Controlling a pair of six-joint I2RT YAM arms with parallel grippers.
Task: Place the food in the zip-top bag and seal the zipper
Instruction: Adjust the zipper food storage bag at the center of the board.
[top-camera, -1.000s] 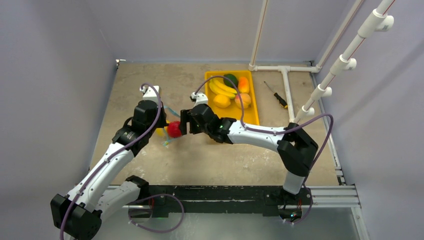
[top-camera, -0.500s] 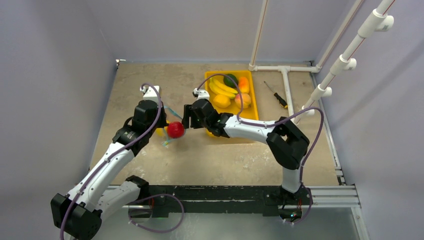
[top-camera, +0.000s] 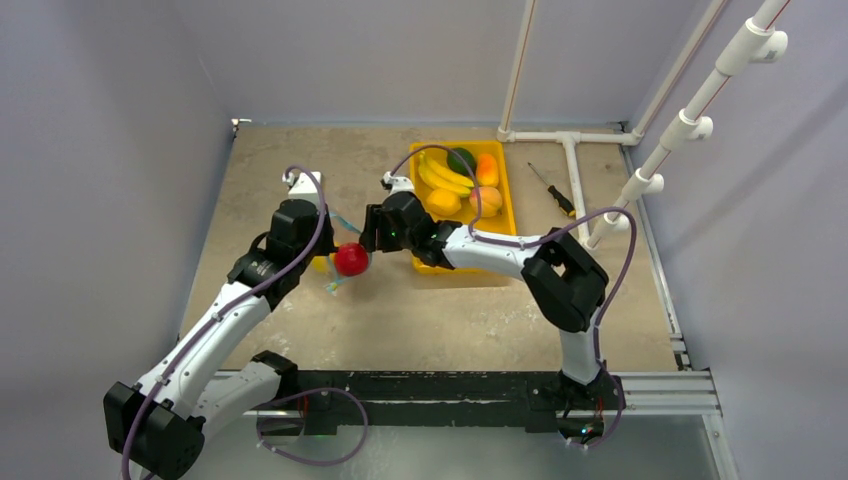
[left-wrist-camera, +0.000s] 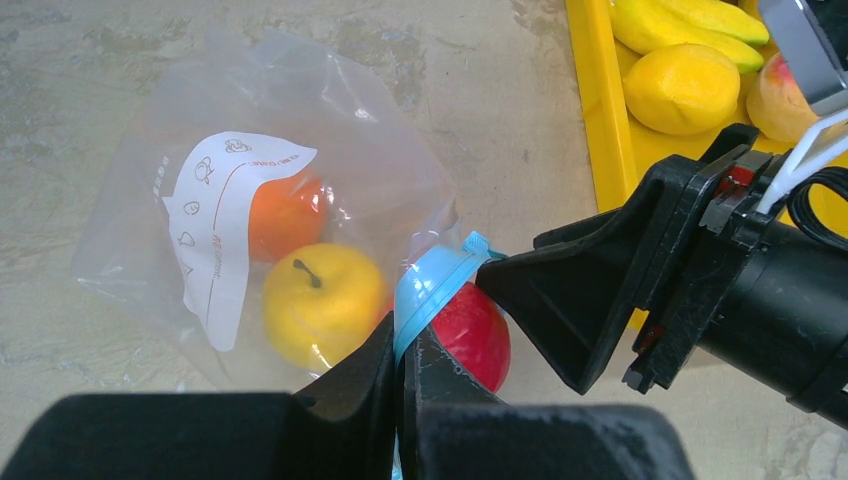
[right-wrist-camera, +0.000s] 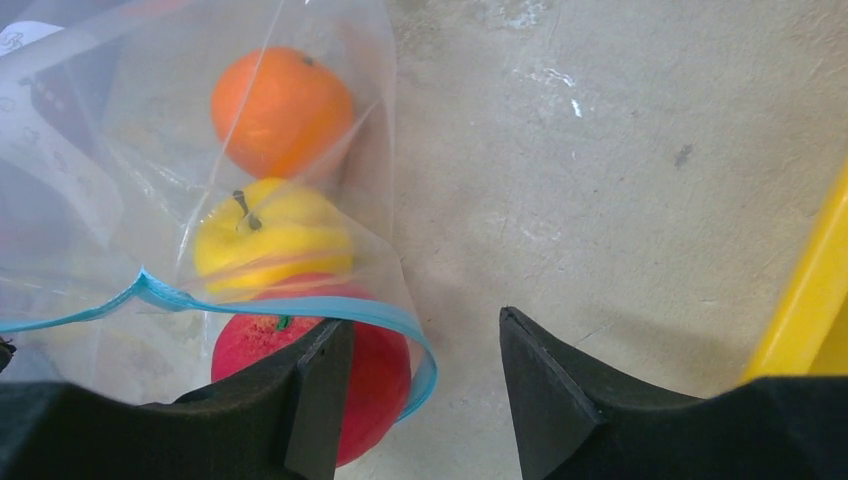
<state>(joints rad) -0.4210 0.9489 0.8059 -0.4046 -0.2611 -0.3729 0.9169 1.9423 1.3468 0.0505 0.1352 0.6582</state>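
The clear zip-top bag (left-wrist-camera: 300, 120) lies on the table with an orange (left-wrist-camera: 285, 215) and a yellow fruit (left-wrist-camera: 320, 305) inside. A red apple (left-wrist-camera: 475, 335) sits in its mouth, partly under the teal-blue zipper (left-wrist-camera: 430, 290). My left gripper (left-wrist-camera: 403, 345) is shut on that zipper strip and holds the mouth up. My right gripper (right-wrist-camera: 425, 350) is open just beside the apple (right-wrist-camera: 375, 375), with nothing gripped; the zipper (right-wrist-camera: 370, 312) loops past its left finger. From above, the apple (top-camera: 350, 259) sits between the two grippers.
The yellow tray (top-camera: 505, 225) behind the right gripper holds bananas (top-camera: 445, 175), an avocado (top-camera: 462, 157), a mango (top-camera: 487, 168), a lemon (top-camera: 444, 202) and a peach (top-camera: 486, 200). A screwdriver (top-camera: 553, 190) and white pipes (top-camera: 575, 175) lie at the right.
The right gripper has drawn back a little from the red apple, its jaws narrowing, and its arm has folded leftward. The apple stays at the bag's mouth. The left gripper has kept its hold.
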